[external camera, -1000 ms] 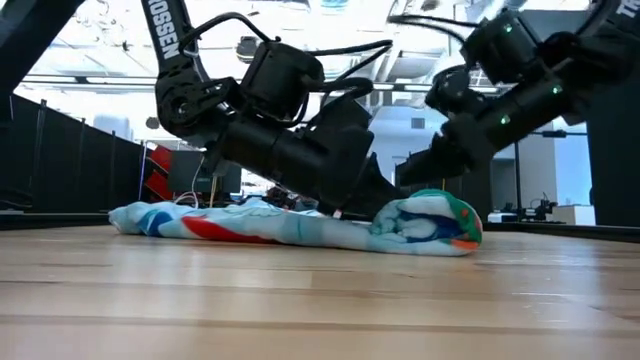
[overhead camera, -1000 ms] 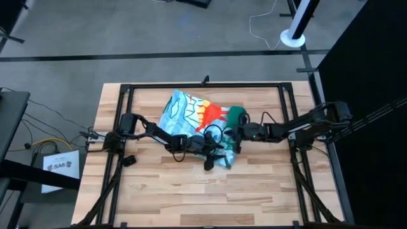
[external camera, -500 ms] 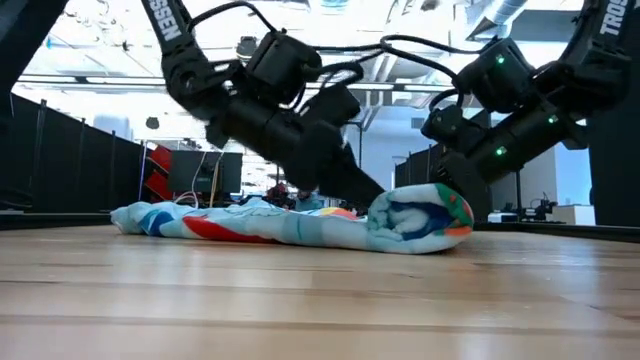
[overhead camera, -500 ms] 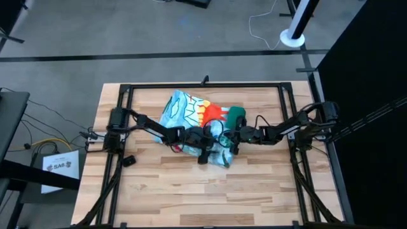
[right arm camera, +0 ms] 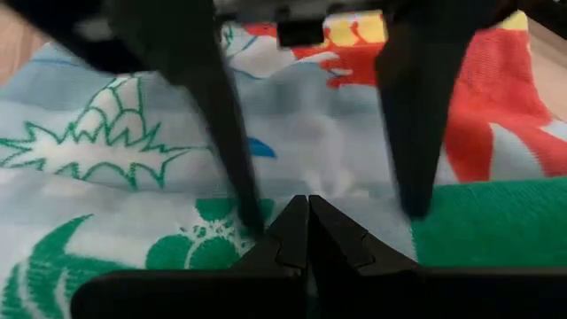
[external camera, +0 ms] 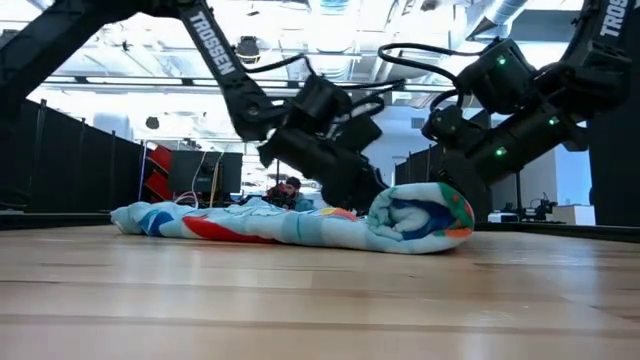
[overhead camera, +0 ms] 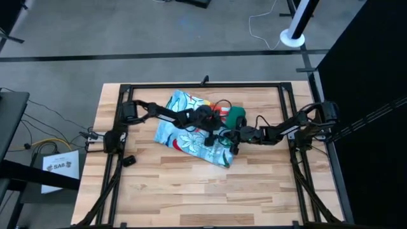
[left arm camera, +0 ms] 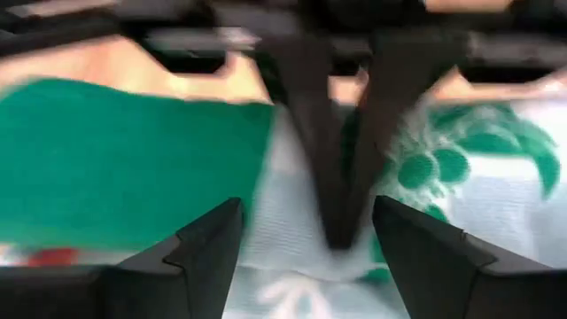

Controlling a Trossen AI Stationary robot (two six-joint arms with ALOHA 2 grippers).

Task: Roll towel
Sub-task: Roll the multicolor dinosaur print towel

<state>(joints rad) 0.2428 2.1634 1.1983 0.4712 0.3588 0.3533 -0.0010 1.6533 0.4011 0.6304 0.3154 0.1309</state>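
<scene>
High view: towel (overhead camera: 191, 130) half rolled at the worktop (overhead camera: 152, 191) centre.
Left gripper (overhead camera: 210, 130) hovers above the towel, jaws apart; right gripper (overhead camera: 230, 141) at the towel's rolled end, jaws together.

From high up we look straight down on the whole table (overhead camera: 159, 191). Low down we look flat across it into the room. Each wrist camera sits very close to the towel (right arm camera: 133, 177). We see that towel in all four views.
</scene>
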